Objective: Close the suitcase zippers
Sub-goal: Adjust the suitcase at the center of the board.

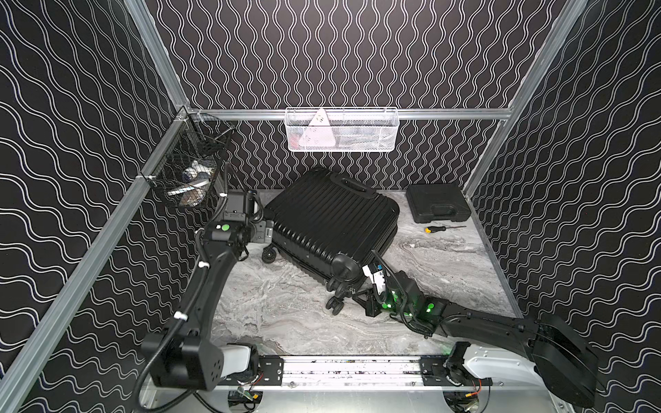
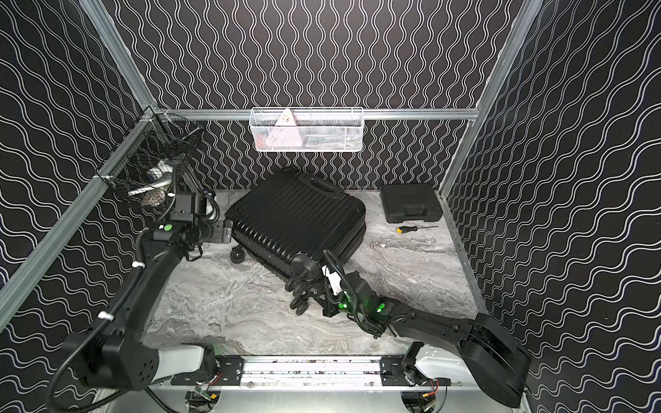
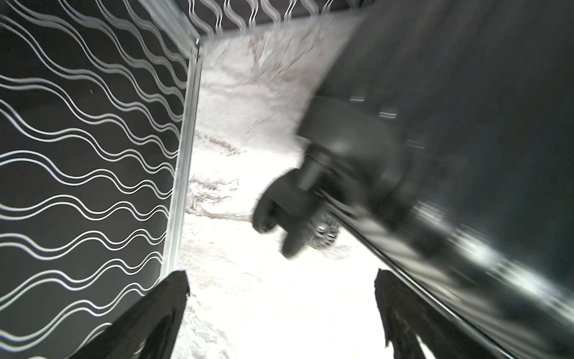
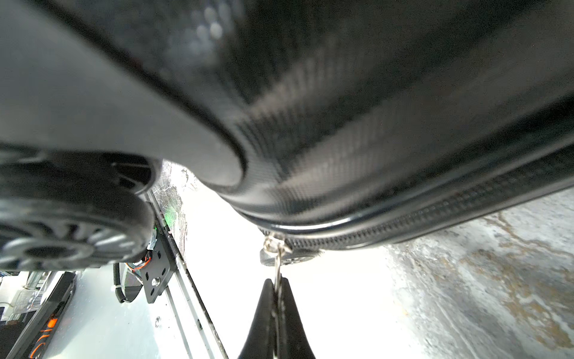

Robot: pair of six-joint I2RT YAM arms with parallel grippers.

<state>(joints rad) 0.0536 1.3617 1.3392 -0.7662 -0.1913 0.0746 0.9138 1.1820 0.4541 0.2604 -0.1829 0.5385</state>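
Note:
The black ribbed suitcase (image 1: 332, 218) (image 2: 297, 218) lies closed and tilted on the marble table, wheels toward the front. My left gripper (image 3: 279, 276) is open with nothing between its fingers. It hangs beside the suitcase's left side (image 3: 466, 124), near a wheel (image 3: 292, 205), and shows in a top view as well (image 1: 264, 232). My right gripper (image 4: 276, 281) is shut on a small metal zipper pull (image 4: 278, 258) at the front corner of the case, by the front wheels (image 1: 336, 304). The zipper track (image 4: 435, 214) runs along the seam from that pull.
A smaller flat black tool case (image 1: 438, 203) and a yellow-handled screwdriver (image 1: 440, 229) lie at the back right. A white wire basket (image 1: 341, 130) hangs on the back wall and a black one (image 1: 189, 171) on the left wall, just above my left arm.

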